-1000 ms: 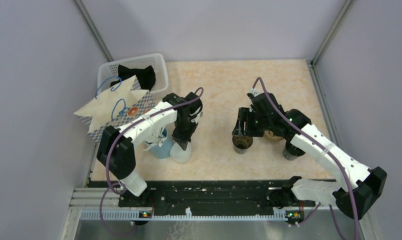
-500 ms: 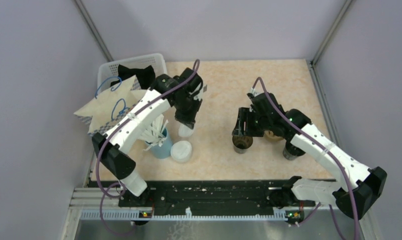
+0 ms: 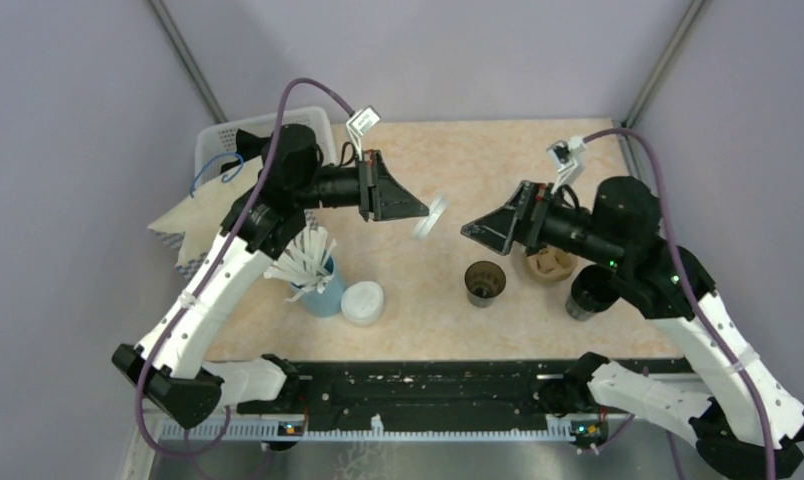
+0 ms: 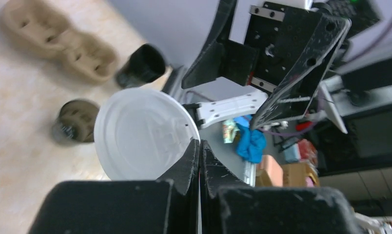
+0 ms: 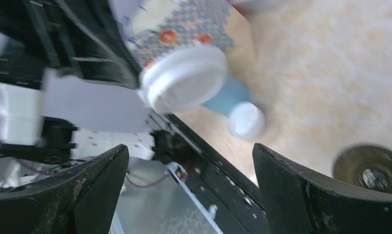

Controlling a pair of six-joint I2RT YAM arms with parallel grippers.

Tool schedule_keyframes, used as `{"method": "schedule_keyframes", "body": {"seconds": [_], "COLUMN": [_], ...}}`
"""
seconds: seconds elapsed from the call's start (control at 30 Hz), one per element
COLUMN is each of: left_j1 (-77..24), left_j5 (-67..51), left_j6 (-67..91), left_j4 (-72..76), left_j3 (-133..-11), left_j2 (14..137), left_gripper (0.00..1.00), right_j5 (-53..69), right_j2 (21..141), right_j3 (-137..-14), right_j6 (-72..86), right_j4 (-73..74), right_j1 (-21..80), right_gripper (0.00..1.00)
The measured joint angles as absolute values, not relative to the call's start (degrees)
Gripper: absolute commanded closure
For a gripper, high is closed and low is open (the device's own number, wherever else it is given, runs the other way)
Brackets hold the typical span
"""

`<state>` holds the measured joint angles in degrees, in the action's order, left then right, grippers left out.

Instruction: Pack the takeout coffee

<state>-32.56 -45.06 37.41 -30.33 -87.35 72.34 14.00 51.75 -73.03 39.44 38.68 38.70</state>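
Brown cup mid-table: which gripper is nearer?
Right. The right gripper hangs close behind the brown cup, jaws open; the left gripper is farther off to its left, pinching a white lid.

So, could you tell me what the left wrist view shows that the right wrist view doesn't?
Only the left wrist view shows the carrier and the black cup. Only the right wrist view shows the blue cup, the spare lid on the table and the patterned bag. Both show the lid pinched in the left gripper, and the open brown cup.
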Motion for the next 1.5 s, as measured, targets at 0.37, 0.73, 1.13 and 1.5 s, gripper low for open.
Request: {"method": "schedule_keyframes", "body": {"seconds": [0.37, 0.73, 1.13, 1.5], "left_j1": [-31.53, -36.29, -57.04, -59.40], "left_j5": [-56.07, -38.83, -20.12, -17.19], "left_j6": [53.74, 33.74, 17.37, -0.80], "left_j4": [-3.33, -39.75, -37.98, -7.25], "left_j3": [-80.07, -89.89, -61.10, -34.79], "left_j2": [70.19, 82.17, 86.61, 67.48], "left_gripper": [1.00, 0.55, 0.30, 0.33], "right_j5": [21.08, 2.98, -10.39, -11.97], "right_j2": [55.55, 54.74, 51.99, 43.97], "right_j3": [-82.52, -80.01, -79.50, -80.07], "right_j6": [41.67, 40.42, 36.18, 36.32], "right_j4": [29.23, 48.51, 63.86, 63.86], "right_j1": [38.72, 38.70, 38.70, 38.70], "right_gripper": [0.01, 0.05, 0.06, 0.07]}}
